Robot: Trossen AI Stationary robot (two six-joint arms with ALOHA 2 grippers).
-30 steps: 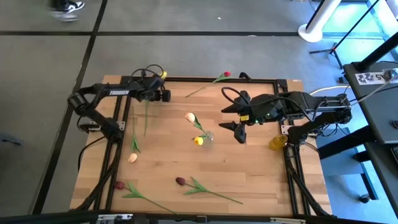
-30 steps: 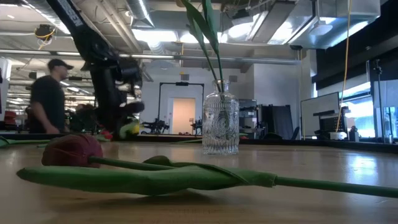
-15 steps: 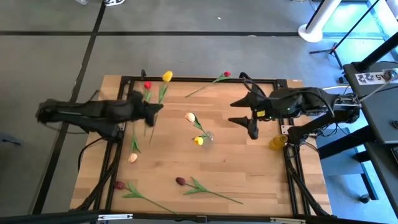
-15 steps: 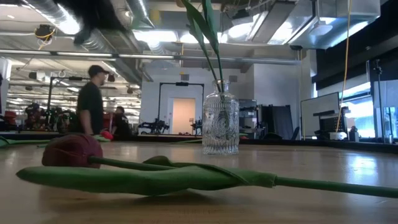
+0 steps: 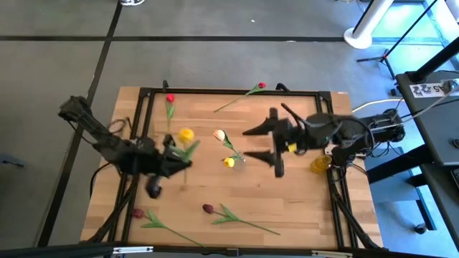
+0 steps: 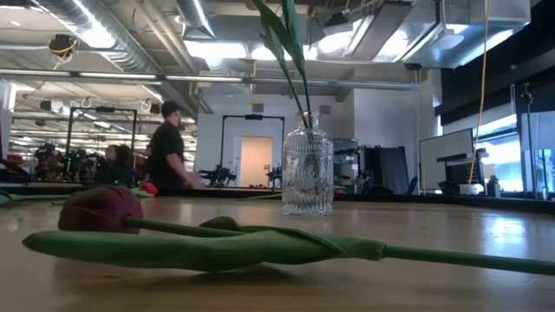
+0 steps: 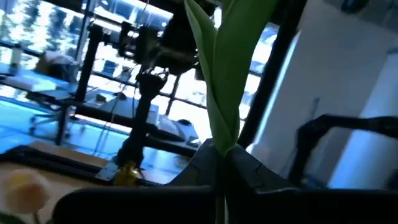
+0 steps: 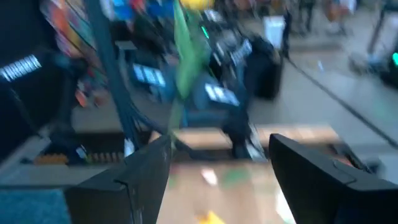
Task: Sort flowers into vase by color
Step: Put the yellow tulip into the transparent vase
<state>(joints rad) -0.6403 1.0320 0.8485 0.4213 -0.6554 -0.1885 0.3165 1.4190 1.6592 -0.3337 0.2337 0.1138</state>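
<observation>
A: Two pincers concern us here. The left gripper [image 5: 174, 159] hangs over the left half of the table, closed on the green stem of a yellow tulip [image 5: 186, 135] whose head stands up and toward the far edge. In the left wrist view the stem and leaf [image 7: 225, 93] rise straight out from between the fingers [image 7: 249, 171].

B: And the right gripper [image 5: 264, 143]?

A: Over the middle right, its fingers [image 8: 311, 168] spread wide and holding nothing. We place it much higher than the glass vase [image 5: 240, 156], which stands near the table's centre with a yellow flower [image 5: 229, 163] and a peach flower [image 5: 219, 134] already at it.

B: Where do we judge the hazard to lie?

A: In the delivery. The grip sits high on a long, limp stem, so the lower end may swing and miss the narrow neck; a sideways push could tip the vase. The open right fingers, high above the table, could also meet the left arm as it arrives.

B: And the unsorted stock?

A: Red tulips [image 5: 170, 98] and [image 5: 259, 86] by the far edge, a peach head [image 5: 153, 182] near the left edge, and maroon ones [image 5: 137, 213] and [image 5: 208, 209] along the near edge. Mixing colours in one vase is the remaining error we foresee.
</observation>
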